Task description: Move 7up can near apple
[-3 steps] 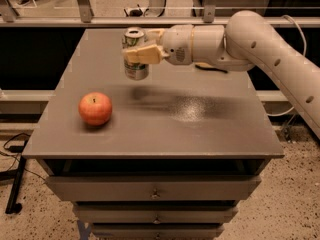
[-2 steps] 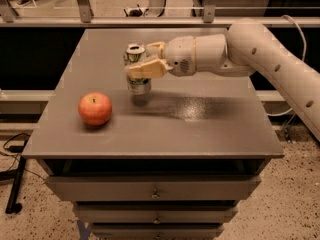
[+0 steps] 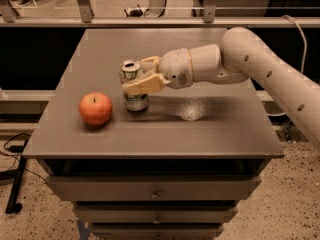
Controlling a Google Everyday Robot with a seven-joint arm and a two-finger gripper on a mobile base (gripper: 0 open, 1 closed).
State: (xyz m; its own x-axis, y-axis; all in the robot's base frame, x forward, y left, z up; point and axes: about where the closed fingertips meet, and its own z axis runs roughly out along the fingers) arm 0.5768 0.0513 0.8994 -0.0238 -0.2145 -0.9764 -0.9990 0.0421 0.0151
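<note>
The 7up can, silver-topped with a pale green-white label, stands upright on the grey table, a short way right of the apple. The apple is round and red-orange with a dark stem dimple, at the table's left front. My gripper reaches in from the right on a white arm and is shut on the can, one finger across its front, the other behind its top. The can's base seems to rest on the table.
The table is a drawer cabinet with drawers below its front edge. A metal rail runs behind the table. Cables and a stand leg lie on the floor at the left.
My gripper has carried the can forward, left and down, from the table's back middle to a spot just right of the apple. The apple has not moved.
</note>
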